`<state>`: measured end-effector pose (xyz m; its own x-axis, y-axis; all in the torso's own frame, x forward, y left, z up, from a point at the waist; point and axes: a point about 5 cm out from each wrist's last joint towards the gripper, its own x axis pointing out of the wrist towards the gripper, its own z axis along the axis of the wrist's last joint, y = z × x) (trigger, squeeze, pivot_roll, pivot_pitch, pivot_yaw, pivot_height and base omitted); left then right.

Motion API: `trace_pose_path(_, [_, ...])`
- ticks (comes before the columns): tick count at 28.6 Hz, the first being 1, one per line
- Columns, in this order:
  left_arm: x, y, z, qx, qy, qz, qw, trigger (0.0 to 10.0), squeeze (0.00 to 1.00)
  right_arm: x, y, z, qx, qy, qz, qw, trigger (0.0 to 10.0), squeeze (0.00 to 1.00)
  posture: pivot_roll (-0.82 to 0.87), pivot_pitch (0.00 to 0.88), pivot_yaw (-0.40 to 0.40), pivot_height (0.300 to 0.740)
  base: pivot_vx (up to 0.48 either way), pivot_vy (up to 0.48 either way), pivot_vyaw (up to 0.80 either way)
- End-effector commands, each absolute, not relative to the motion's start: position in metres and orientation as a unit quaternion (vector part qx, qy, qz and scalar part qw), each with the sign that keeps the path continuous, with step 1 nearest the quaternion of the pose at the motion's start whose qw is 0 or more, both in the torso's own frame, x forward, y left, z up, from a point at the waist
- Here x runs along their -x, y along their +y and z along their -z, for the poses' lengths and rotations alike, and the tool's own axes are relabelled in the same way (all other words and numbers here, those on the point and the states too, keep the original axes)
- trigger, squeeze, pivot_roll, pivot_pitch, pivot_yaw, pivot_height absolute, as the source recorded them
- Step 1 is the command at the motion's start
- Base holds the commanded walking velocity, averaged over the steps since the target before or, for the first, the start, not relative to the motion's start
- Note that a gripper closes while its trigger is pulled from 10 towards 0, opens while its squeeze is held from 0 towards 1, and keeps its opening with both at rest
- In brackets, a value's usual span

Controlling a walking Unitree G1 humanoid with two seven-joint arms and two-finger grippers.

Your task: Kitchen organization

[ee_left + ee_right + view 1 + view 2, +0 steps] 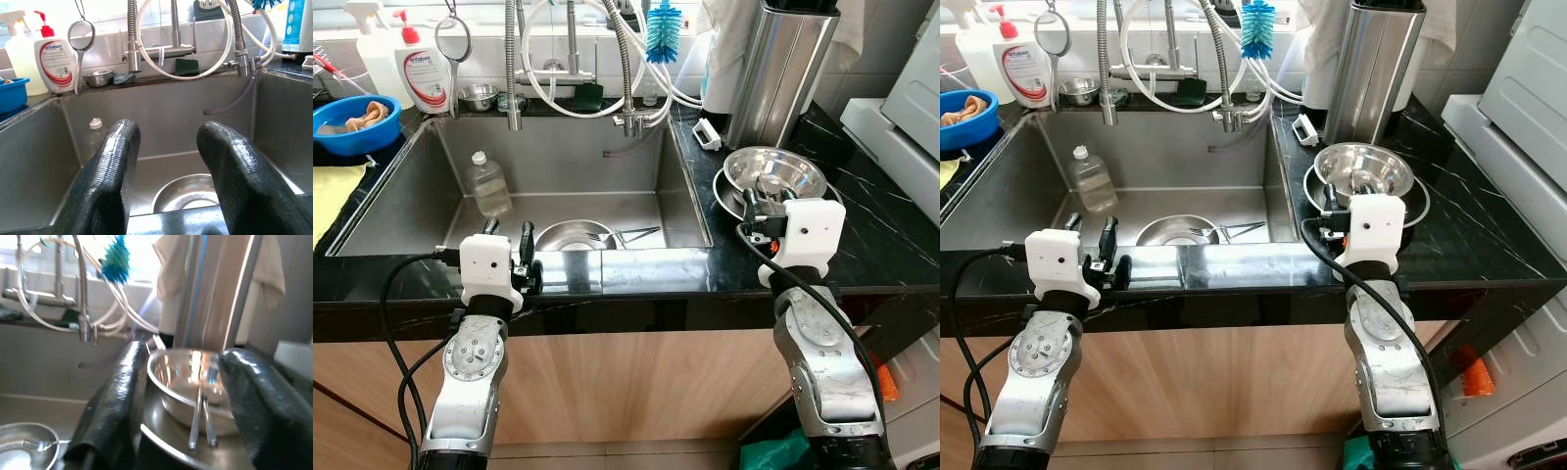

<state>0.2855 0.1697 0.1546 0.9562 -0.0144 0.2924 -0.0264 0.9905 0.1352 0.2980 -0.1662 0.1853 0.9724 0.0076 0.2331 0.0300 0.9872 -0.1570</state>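
Note:
My left gripper (508,235) is open at the front edge of the steel sink (411,196), with nothing between its fingers (110,161). Beyond it in the basin lie a steel bowl (570,235), some cutlery (636,233) and a clear plastic bottle (489,186). My right gripper (769,201) is open over the black counter, just in front of a steel bowl (773,174) that sits on a plate (724,191). In the right wrist view two utensils (200,423) lean out of that bowl (186,382), between my fingers but apart from them.
A tall steel canister (783,69) stands behind the bowl. Taps and hoses (626,69), a blue brush (662,29), a strainer (453,39), a soap bottle (424,69) and a small steel bowl (480,96) line the back. A blue bowl (352,122) and yellow cloth (333,191) sit left.

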Motion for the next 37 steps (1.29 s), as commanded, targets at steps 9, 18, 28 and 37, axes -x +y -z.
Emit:
trace_pose_path(9, [-0.285,0.17,-0.145,-0.068,-0.128,-0.001,0.989,10.0,0.0,-0.289,-0.15,-0.2,0.163,-0.165,-0.063,0.971,10.0,0.0,-0.07,0.0,-0.024,0.706,0.0,0.0,0.0])
trace_pose_path(18, [-0.285,0.17,-0.144,-0.067,-0.125,-0.001,0.99,10.0,0.0,-0.283,-0.163,-0.191,0.229,-0.146,-0.039,0.962,10.0,0.0,-0.08,0.0,-0.024,0.706,0.0,0.0,0.0])
trace_pose_path(28, [-0.285,0.169,-0.144,-0.067,-0.125,-0.001,0.99,10.0,0.0,-0.281,-0.175,-0.179,0.24,-0.115,0.013,0.964,10.0,0.0,-0.07,0.008,-0.024,0.706,0.0,0.0,0.0])
trace_pose_path(37, [-0.284,0.17,-0.143,-0.067,-0.123,-0.002,0.99,10.0,0.0,-0.287,-0.182,-0.173,0.214,-0.09,0.047,0.972,10.0,0.0,-0.07,0.012,-0.026,0.706,0.0,0.0,0.0])
